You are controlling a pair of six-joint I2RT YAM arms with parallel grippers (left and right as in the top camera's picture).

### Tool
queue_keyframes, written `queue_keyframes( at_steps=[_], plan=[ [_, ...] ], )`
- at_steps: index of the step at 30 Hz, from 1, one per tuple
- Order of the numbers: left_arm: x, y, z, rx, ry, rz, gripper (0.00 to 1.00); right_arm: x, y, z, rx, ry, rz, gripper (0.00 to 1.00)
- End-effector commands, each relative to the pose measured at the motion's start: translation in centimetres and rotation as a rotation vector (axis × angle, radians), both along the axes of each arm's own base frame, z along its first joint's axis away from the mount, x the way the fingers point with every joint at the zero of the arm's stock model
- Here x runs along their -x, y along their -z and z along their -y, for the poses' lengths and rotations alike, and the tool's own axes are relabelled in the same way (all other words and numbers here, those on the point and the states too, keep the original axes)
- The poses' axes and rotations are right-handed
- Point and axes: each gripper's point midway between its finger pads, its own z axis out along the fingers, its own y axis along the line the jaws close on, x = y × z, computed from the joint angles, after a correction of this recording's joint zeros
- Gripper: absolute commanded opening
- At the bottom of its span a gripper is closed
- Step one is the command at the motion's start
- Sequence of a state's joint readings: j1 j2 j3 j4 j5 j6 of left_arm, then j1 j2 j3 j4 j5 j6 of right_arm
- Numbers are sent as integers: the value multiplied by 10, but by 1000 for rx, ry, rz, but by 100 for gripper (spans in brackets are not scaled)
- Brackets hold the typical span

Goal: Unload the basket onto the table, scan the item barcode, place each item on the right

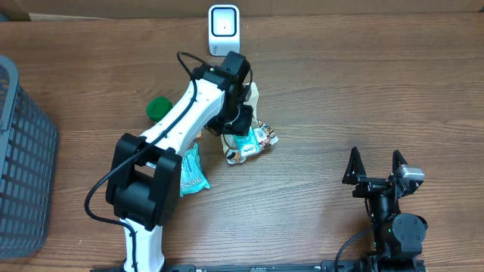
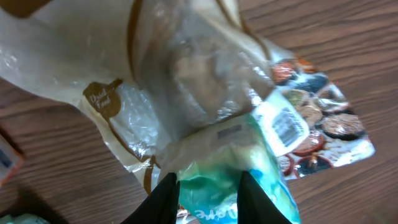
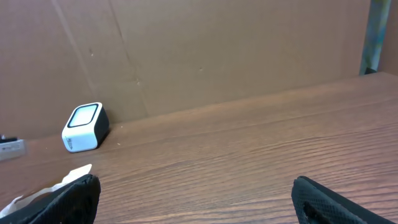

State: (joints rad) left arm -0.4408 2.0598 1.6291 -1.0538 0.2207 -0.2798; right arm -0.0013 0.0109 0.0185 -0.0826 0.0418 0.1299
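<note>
Our left gripper (image 2: 208,200) straddles a teal snack packet (image 2: 214,182), with a clear bag (image 2: 186,81) just ahead. We cannot tell whether it pinches. The barcode scanner (image 1: 224,29) stands just beyond. Our right gripper (image 1: 375,156) gapes wide, well apart.

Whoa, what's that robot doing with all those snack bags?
The left gripper is down in a little pile of snack bags, its fingers on either side of a teal packet. A clear bag lies just beyond. Whether it is squeezing the packet is hard to tell. The white barcode scanner stands just past the pile. The right gripper sits open off to the side, holding nothing.
</note>
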Motion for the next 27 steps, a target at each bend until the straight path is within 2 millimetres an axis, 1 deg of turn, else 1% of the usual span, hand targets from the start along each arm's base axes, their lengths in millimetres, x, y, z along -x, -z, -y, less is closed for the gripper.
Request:
queue_keyframes(
  at_steps=[1,5,13,15,17,19,22,24,25,26,27],
  plan=[
    [-6,-5,0,76,-65,-18,24,0,3,4,4,20,0,100],
    [-6,-8,2,131,-69,-40,24,0,3,4,4,20,0,100],
    [-8,-8,0,150,-60,-34,24,0,3,4,4,20,0,100],
    [-9,-12,0,178,-48,-34,24,0,3,4,4,20,0,100],
    [-11,-20,-2,205,-39,-21,24,0,3,4,4,20,0,100],
    [-13,-32,-8,214,-35,8,24,0,3,4,4,20,0,100],
    [-18,-63,-20,235,-17,93,26,0,3,4,4,20,0,100],
    [-21,-92,-30,253,-13,171,28,0,2,1,-1,5,2,100],
    [-21,-108,-38,261,-20,213,30,0,3,-5,0,-31,-3,100],
    [-22,-119,-44,266,-28,244,32,0,4,-7,-1,-45,-6,100],
    [-22,-133,-51,271,-35,280,38,0,4,-7,-1,-45,-6,100]
  ],
)
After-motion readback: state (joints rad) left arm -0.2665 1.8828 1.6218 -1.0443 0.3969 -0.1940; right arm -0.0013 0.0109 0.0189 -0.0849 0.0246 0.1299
